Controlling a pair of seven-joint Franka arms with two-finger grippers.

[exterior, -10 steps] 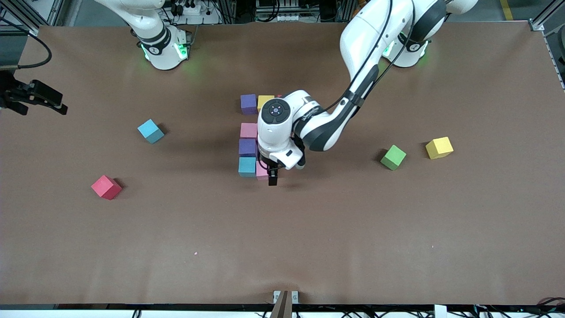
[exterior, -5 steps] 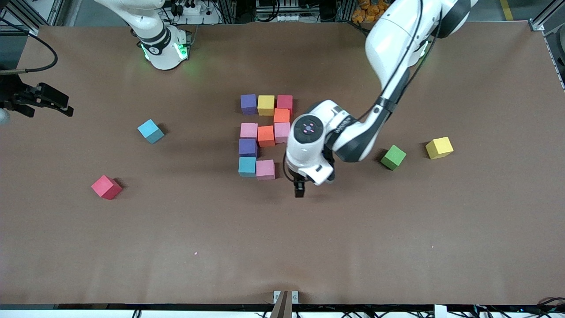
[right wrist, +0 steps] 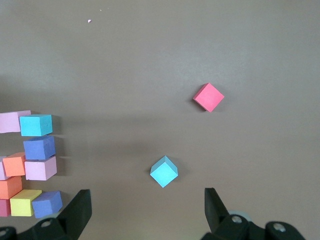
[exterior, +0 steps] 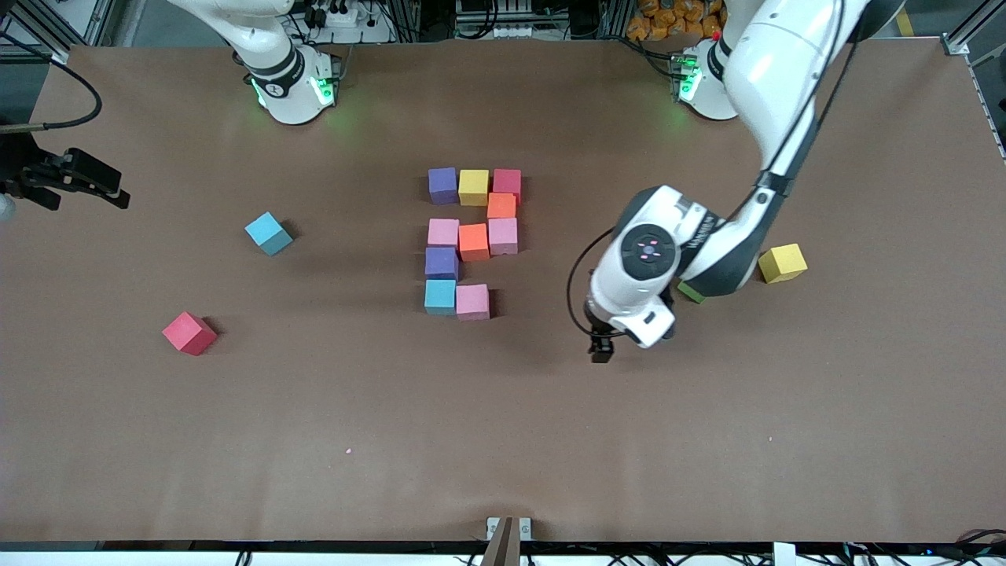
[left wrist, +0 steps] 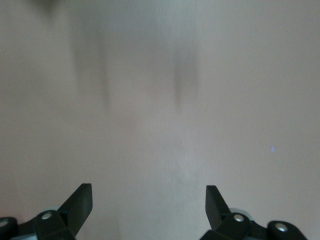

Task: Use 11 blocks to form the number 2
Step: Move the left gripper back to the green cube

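Moved: left gripper [exterior: 601,351] is drifting away from the number 2 [exterior: 472,240], toward the green block [exterior: 692,292].
Left gripper: spread, empty.
Right gripper [right wrist: 145,215]: waiting, spread, empty.
Number 2: sitting mid-table [exterior: 314,440].

The small green foam cube [exterior: 692,292] is almost wholly covered by the left arm's white forearm; only a sliver of it shows. The left wrist view is smeared, so the brown desk surface [left wrist: 160,100] there shows only vague dark streaks. The right gripper [exterior: 78,179] hangs at the edge of the desk at the right arm's end, its arm cut off by the front view's edge. In the right wrist view, the cluster of mixed-colour foam cubes [right wrist: 30,165] is cropped by the picture's edge.
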